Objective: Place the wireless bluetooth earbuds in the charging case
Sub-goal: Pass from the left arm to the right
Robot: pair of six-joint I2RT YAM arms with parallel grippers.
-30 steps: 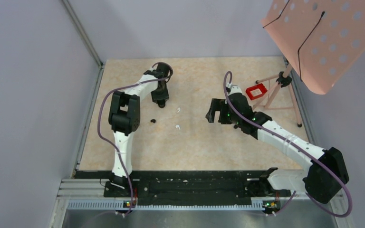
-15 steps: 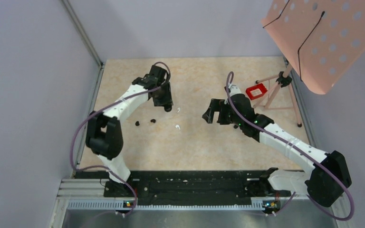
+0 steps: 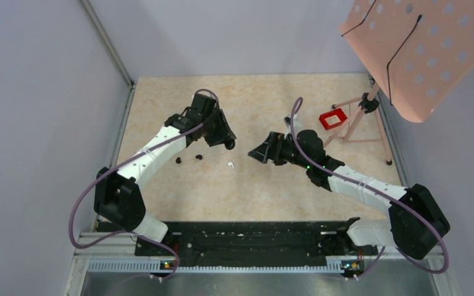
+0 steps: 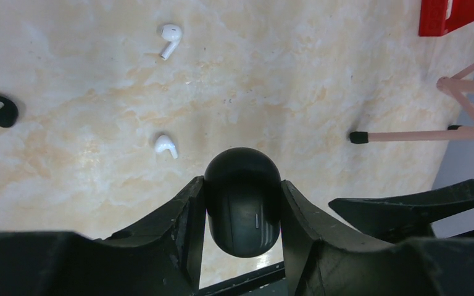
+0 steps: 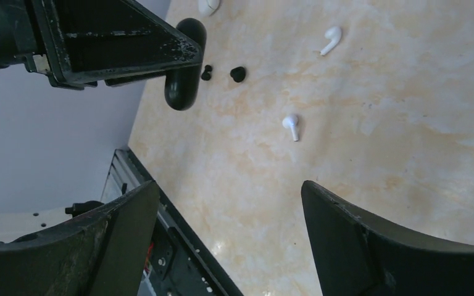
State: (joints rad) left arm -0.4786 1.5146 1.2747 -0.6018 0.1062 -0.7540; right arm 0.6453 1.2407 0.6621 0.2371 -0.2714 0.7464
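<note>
Your left fingers (image 4: 182, 216) are clamped on the black charging case (image 4: 242, 209), one on each side, with its rounded end poking out past the tips. The case is held well clear of the table (image 3: 284, 197). Your right fingers (image 5: 352, 234) are spread wide with nothing between them. They sit just right of the case, apart from it, tips aimed its way. From above, the black earbuds (image 3: 198, 157) lie loose on the table left of the case and a little toward the arm bases, close together but not touching. In the left wrist view the nearer white earbud (image 4: 166, 146) lies just beside the case, apart from it. The farther white earbud (image 4: 170, 38) is well beyond the case on that same side. Edges: the table's left rail (image 3: 122, 135) runs well left of the case, past the black earbuds. The pink stand (image 4: 407, 134) plants a black-tipped leg well right of the case, and a red object (image 4: 432, 15) sits beside that stand. Bare table shows between the case and the stand's foot, and between the case and the arm bases beyond the earbuds.
</note>
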